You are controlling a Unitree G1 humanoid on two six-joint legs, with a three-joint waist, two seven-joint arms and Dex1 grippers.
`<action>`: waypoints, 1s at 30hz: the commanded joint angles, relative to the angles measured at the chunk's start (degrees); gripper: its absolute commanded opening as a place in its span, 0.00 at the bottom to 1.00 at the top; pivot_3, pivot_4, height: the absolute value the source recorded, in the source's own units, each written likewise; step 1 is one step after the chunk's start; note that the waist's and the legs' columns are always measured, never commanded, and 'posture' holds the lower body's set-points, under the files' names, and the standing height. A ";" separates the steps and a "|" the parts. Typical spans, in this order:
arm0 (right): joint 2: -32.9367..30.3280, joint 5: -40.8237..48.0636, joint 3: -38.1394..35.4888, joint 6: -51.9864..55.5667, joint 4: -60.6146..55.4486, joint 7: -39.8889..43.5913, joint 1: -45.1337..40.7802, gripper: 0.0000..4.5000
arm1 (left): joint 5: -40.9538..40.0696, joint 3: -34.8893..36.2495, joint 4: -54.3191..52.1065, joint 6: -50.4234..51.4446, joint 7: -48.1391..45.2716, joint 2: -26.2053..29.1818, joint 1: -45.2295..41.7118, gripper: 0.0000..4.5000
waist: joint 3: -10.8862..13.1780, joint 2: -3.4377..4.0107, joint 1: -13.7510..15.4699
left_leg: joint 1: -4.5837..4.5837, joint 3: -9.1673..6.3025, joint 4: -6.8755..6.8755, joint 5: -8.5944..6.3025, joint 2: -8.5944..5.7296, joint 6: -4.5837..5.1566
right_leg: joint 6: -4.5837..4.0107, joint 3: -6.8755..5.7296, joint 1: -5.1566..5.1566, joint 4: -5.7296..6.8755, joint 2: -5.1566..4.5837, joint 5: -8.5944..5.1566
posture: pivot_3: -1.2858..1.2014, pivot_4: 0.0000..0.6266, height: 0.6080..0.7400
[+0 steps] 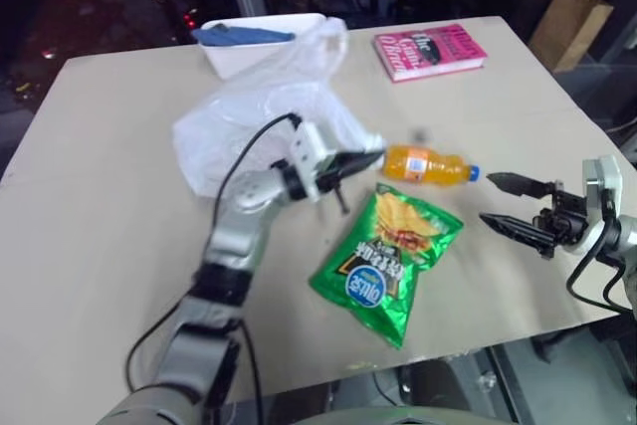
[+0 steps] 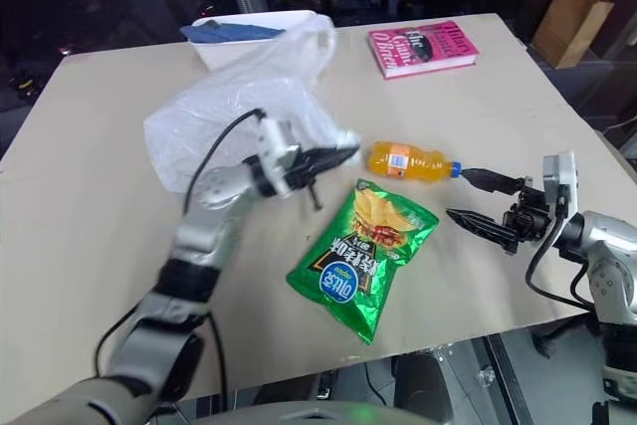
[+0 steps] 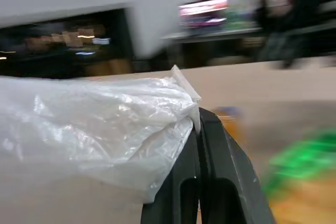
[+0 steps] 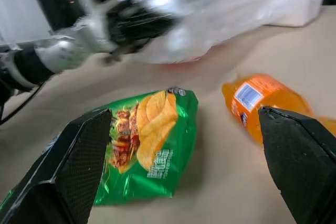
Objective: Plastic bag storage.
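Observation:
The plastic bag [image 1: 249, 116] is a crinkly translucent white heap on the beige table, left of centre, with one handle loop raised toward the back. My left gripper [image 1: 368, 158] is shut on the bag's right edge and points to the right, well above the table. The left wrist view shows the film [image 3: 94, 129] bunched between the closed black fingers [image 3: 220, 182]. My right gripper [image 1: 488, 198] stands open near the table's right side, pointing left at the bottle, with nothing between its fingers.
An orange drink bottle [image 1: 428, 164] lies just right of the left gripper. A green chips packet [image 1: 388, 256] lies in front of it. A pink book [image 1: 428, 50] and a white tray [image 1: 289, 25] holding a blue item sit at the back. A brown paper bag [image 1: 572, 17] stands beyond the table's right corner.

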 commanded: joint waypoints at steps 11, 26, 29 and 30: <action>-3.20 3.93 3.47 14.65 -5.58 -4.07 -3.13 1.00 | -14.37 28.56 -23.55 14.82 9.02 14.35 26.41 0.02 | 0.01 0.05 0.58 | 0.25 -0.05 0.03 -0.14 0.06 0.25 | -0.01 -0.09 0.29 0.02 0.01 0.00 | 0.52 0.24 1.00; -0.23 4.38 13.60 40.18 5.09 -11.20 -16.29 1.00 | -16.12 34.87 -33.11 16.18 21.96 4.10 46.98 0.02 | 0.03 -0.01 0.95 | 0.21 0.01 0.01 -0.16 0.06 0.25 | -0.04 -0.08 0.27 -0.07 -0.02 -0.01 | 0.52 0.24 1.00; -1.39 2.82 17.94 40.99 4.32 -7.47 -17.12 1.00 | -15.85 34.88 -32.42 15.51 22.05 4.12 46.38 0.02 | 0.02 -0.02 0.97 | 0.21 0.00 0.01 -0.16 0.06 0.26 | -0.04 -0.10 0.27 -0.07 -0.01 -0.01 | 0.52 0.24 1.00; -1.65 2.08 19.27 40.68 4.11 -6.63 -17.13 1.00 | -15.86 34.83 -32.27 15.41 22.02 4.15 46.15 0.02 | 0.02 -0.02 0.98 | 0.21 0.00 0.01 -0.16 0.06 0.25 | -0.04 -0.10 0.27 -0.07 -0.01 -0.01 | 0.52 0.24 1.00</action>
